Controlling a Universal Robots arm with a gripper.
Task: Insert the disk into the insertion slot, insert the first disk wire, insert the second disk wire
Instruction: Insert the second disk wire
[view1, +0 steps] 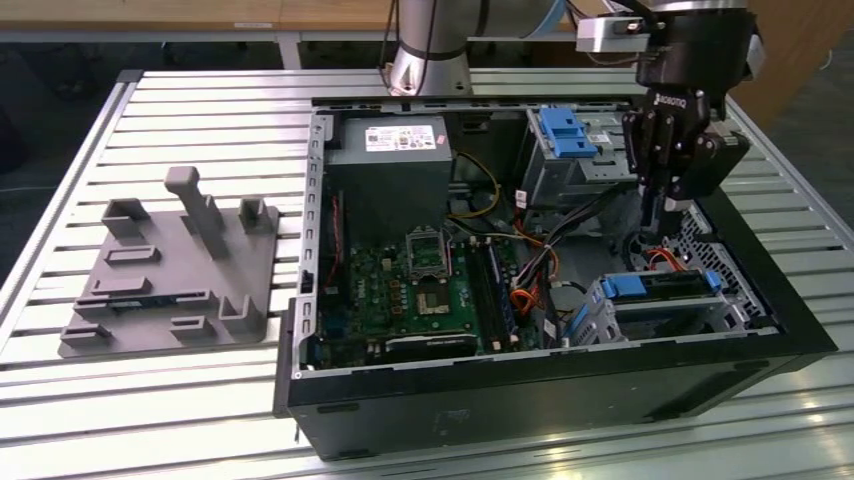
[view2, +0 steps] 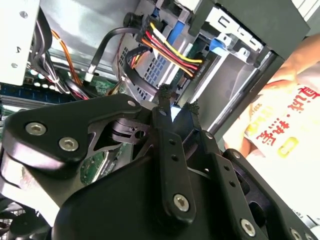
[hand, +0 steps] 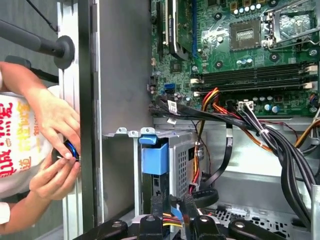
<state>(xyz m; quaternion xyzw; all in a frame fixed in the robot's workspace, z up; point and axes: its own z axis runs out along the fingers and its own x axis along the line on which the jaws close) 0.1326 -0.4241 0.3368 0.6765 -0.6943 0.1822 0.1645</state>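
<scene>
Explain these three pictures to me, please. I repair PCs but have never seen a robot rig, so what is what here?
The exterior view comes from a camera standing off the machine. It shows a grey robot arm reaching down into an open computer case on a slatted metal table. At the exterior view's left lies a grey plastic fixture. The black part at the arm's end is its hand. The two wrist views come from cameras riding on the arm, so they look past the hand into the case. The disk, in its blue carrier, already sits in the insertion slot, the silver cage. The hand hangs by a bundle of coloured wires near that cage. It grips nothing. A person's hands show beside the case in the first wrist view.
</scene>
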